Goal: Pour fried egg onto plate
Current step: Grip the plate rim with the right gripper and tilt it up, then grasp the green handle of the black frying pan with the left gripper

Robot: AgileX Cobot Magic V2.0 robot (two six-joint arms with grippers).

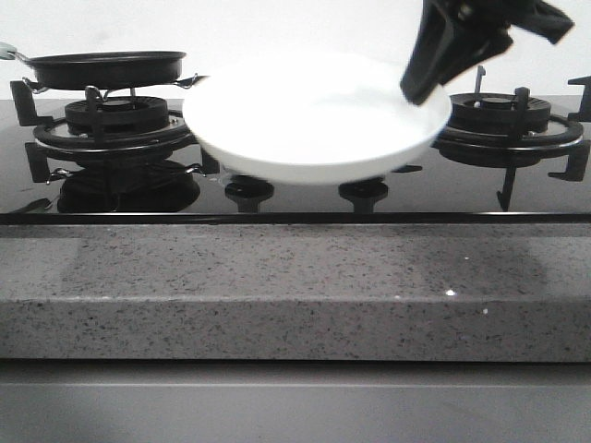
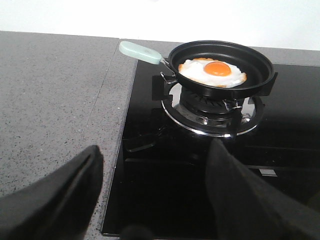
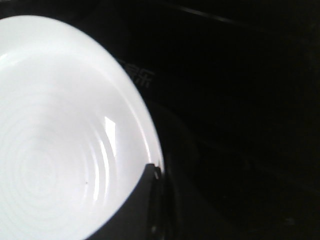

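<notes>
So right now my right hand is pinched onto the far right rim of the plate and has it up in the air over the middle of the stove, between the two burners. The front view is a bit blurry on the plate, but I can see it's not level, it's clearly tilted. The fried egg is sitting in the little black pan on the left burner, yolk up, handle pointing out toward the grey worktop. My left hand is wide open with nothing in it, hanging back near the front edge of the stove, well apart from the pan. The way I'd play this: get the plate parked low and steady just beside the pan before touching anything else, since a rim pinch like that probably lets the plate sag or swing. Then bring the left hand onto the handle, square and deep, because a loose grab on a slim handle will roll when I tip. Tilt slowly toward the plate so the egg slides instead of flopping off the edge.
</notes>
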